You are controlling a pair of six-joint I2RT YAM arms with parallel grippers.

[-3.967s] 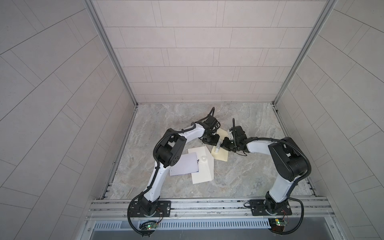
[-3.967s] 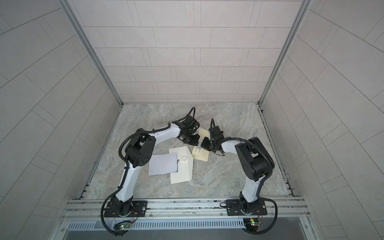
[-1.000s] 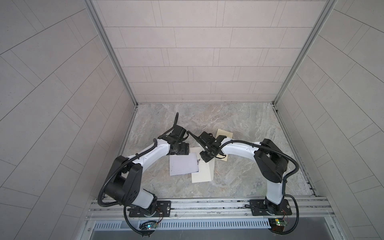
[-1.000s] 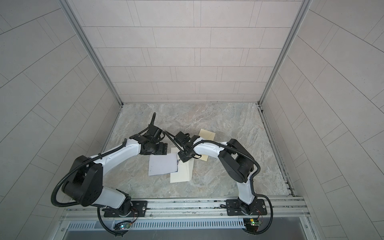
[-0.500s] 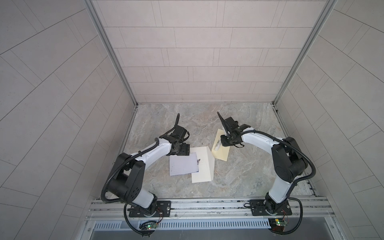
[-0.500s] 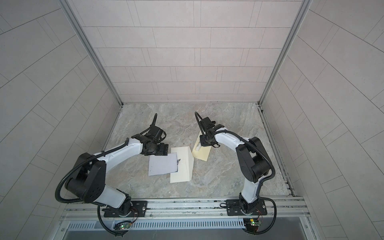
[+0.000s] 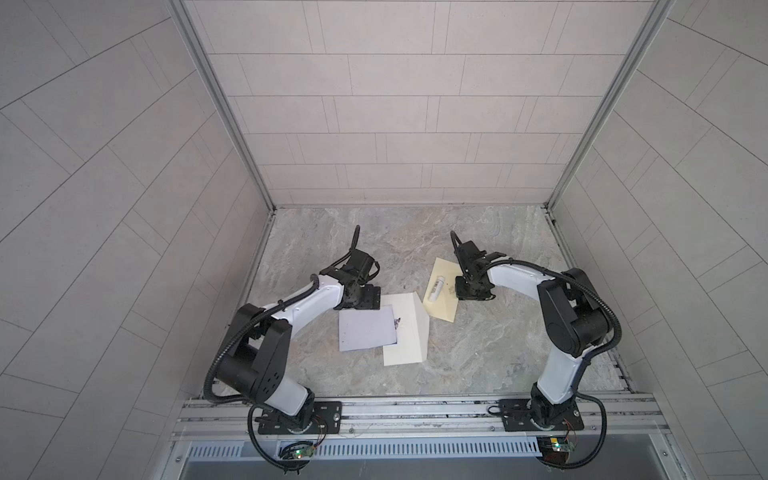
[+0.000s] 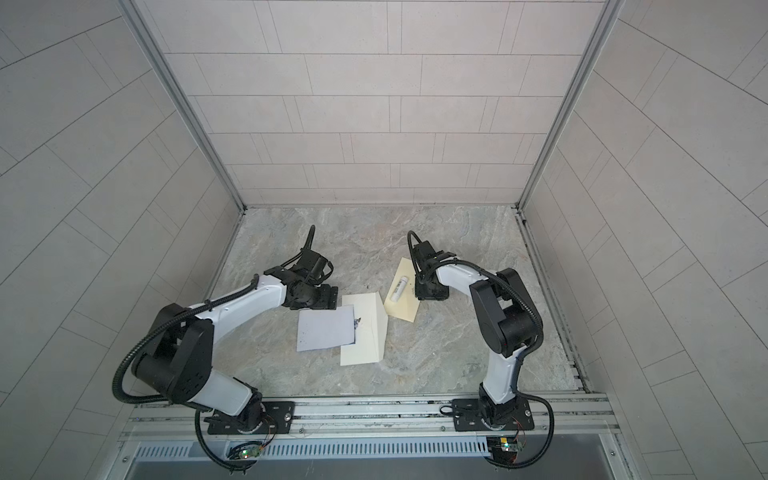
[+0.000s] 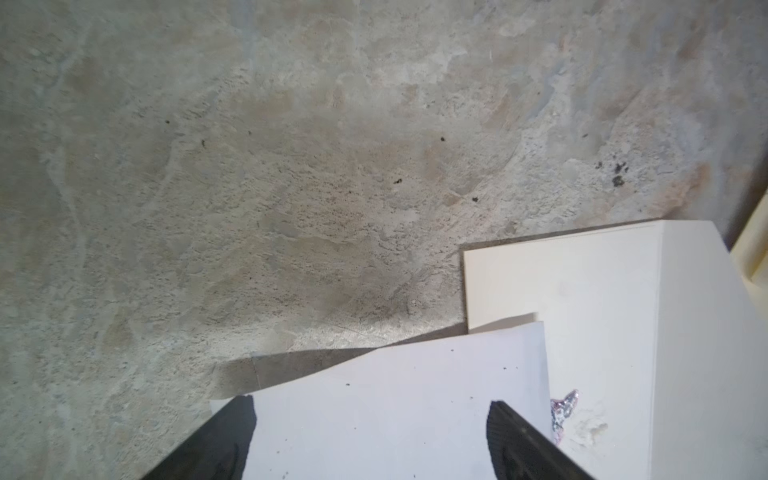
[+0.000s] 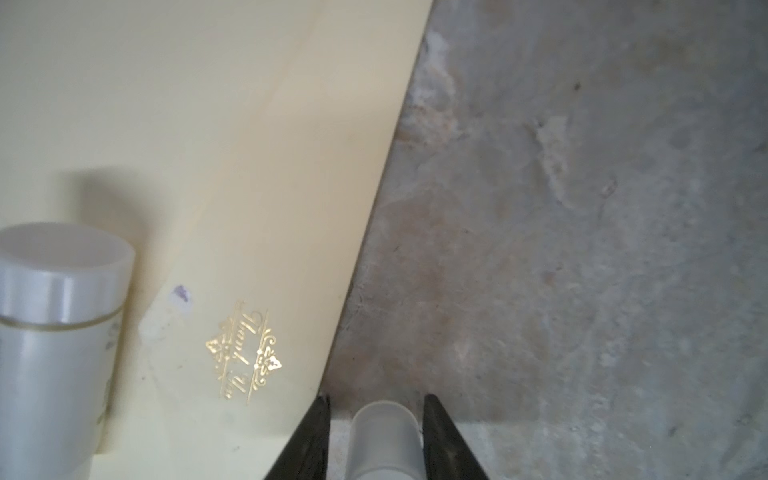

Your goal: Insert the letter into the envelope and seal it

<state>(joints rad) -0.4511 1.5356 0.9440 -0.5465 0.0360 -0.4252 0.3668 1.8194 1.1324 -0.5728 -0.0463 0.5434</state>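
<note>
While arms [image 7: 309, 301] bend low, left tool [image 9: 371, 402] gapes empty; right tool [image 10: 376, 399] parted round cap [image 10: 384, 440].

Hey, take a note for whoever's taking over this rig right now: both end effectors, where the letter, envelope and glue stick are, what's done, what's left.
The left end effector is open and empty, above the letter.
The right end effector looks open, jaws either side of a small translucent cap at the edge of the yellow card.
The letter lies flat on top of the cream envelope, overlapping it, not inside.
The glue stick lies on the yellow card.
Done: nothing inserted, nothing sealed.
Left: insert letter, fold flap, seal.
</note>
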